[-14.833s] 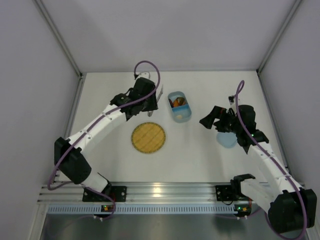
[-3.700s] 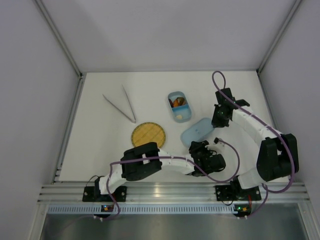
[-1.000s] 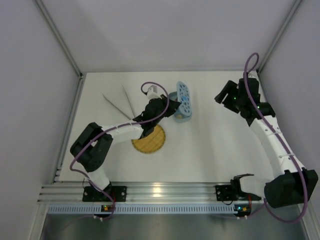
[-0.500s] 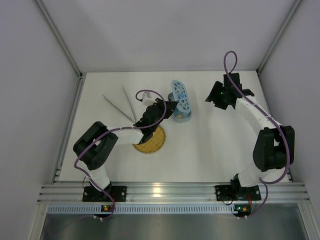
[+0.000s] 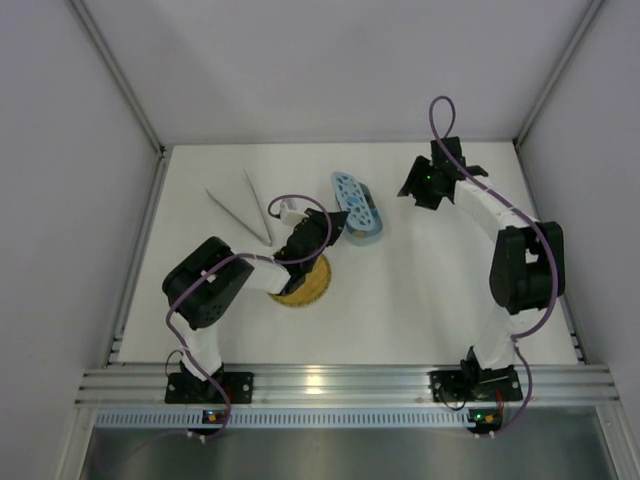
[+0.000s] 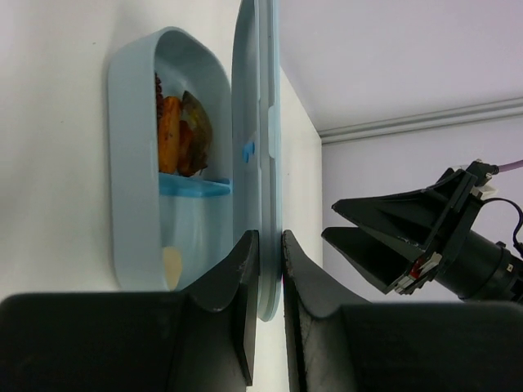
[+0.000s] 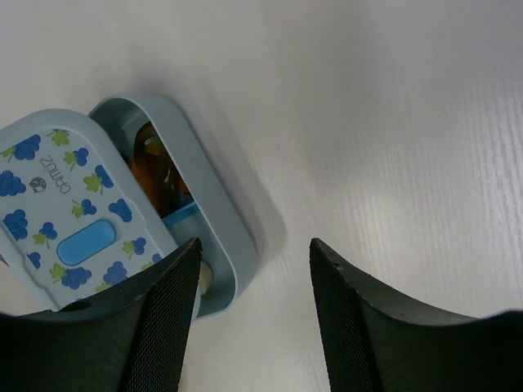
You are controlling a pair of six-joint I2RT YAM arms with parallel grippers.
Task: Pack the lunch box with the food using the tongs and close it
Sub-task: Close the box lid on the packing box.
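Note:
The light-blue lunch box (image 5: pixel 368 232) (image 6: pixel 131 163) (image 7: pixel 222 214) stands open on the table, with brown and orange food (image 6: pixel 176 135) (image 7: pixel 154 173) in its far compartment and a pale piece (image 6: pixel 172 263) in the near one. My left gripper (image 5: pixel 337 222) (image 6: pixel 270 243) is shut on the edge of the spotted lid (image 5: pixel 352 202) (image 6: pixel 263 122) (image 7: pixel 69 219), which hangs tilted over the box's left side. A short way right of the box, my right gripper (image 5: pixel 412 186) (image 7: pixel 253 249) stands open with nothing in it. The tongs (image 5: pixel 245 212) lie at the left.
A round yellow plate (image 5: pixel 312 285) lies in front of the box, partly under my left forearm. White enclosure walls stand close behind and at both sides.
The lid has come down to lean lower over the box, its far end moving left. My right gripper has come left towards the box and its jaws have narrowed.

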